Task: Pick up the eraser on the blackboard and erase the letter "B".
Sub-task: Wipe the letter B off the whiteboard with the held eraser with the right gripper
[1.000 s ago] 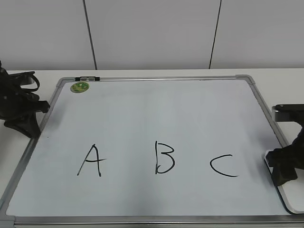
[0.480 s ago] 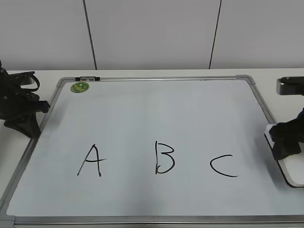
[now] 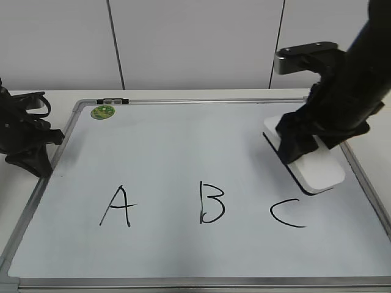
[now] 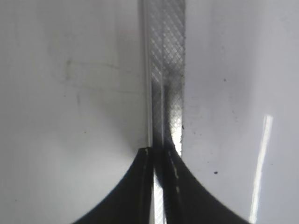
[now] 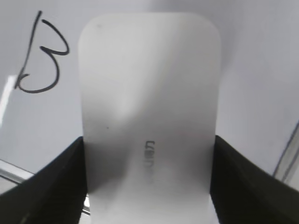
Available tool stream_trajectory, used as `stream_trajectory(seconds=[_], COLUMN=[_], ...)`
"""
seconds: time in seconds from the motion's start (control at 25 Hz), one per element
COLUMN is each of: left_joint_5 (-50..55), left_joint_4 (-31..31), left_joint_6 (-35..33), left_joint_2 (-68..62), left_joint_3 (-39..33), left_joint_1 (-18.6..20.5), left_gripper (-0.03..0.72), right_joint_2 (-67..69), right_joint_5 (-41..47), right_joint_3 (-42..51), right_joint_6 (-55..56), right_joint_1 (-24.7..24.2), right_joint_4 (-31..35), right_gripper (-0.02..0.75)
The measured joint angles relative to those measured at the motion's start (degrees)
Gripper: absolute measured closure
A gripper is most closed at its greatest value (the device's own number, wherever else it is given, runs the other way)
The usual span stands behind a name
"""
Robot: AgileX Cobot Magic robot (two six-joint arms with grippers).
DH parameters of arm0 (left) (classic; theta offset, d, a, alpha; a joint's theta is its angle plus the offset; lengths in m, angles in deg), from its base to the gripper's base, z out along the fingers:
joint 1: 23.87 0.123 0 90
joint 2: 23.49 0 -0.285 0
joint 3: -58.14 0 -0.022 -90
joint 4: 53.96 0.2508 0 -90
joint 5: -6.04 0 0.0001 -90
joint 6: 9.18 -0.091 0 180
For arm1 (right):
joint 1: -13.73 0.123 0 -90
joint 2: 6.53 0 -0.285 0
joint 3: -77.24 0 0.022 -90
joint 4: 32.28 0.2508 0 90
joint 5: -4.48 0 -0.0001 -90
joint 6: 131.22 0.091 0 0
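The blackboard is a white dry-erase board with a silver frame, and it lies flat on the table. The black letter "B" stands in its middle, between "A" and "C". My right gripper is shut on the eraser, a white slab with a dark underside, held above the board's right part, just above the "C". In the right wrist view the eraser fills the middle, with the "B" at upper left. My left gripper rests at the board's left edge, its jaws together over the frame.
A small green round magnet sits at the board's top left corner, beside a black-and-silver clip on the frame. A white wall with dark seams rises behind the table.
My right gripper has lifted the eraser from the board's right edge and carried it up and to the left, over the board above the "C". The left arm has not moved.
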Motion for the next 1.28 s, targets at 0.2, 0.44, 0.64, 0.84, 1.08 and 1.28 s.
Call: stream_trajectory(seconds=[0.2, 0.44, 0.64, 0.84, 1.08, 1.28], left_joint_5=[0.0, 0.0, 0.0, 0.1, 0.1, 0.1], left_joint_4=[0.0, -0.2, -0.4, -0.8, -1.0, -1.1], left_joint_6=[0.0, 0.0, 0.0, 0.0, -0.1, -0.1], left_joint_2=[0.0, 0.0, 0.0, 0.0, 0.0, 0.0], left_joint_3=[0.0, 0.0, 0.0, 0.0, 0.0, 0.0], left_joint_1=[0.0, 0.0, 0.0, 0.0, 0.1, 0.1], left_gripper=[0.677, 0.677, 0.677, 0.677, 0.677, 0.677], right_joint_2=[6.9, 17.4, 24.2, 27.5, 28.3, 28.4], right_joint_5=[4.4, 6.6, 7.2, 7.2, 5.2, 2.4], right_joint_3=[-8.7, -17.0, -19.5, -19.6, -19.6, -19.6], right_joint_6=[-0.1, -1.1, -1.6, -1.6, -1.7, -1.7], right_joint_1=[5.5, 11.1, 12.4, 12.4, 12.5, 12.5], right_joint_4=[0.0, -0.4, -0.4, -1.9, -2.4, -2.4], right_gripper=[0.189, 0.189, 0.189, 0.189, 0.189, 0.190])
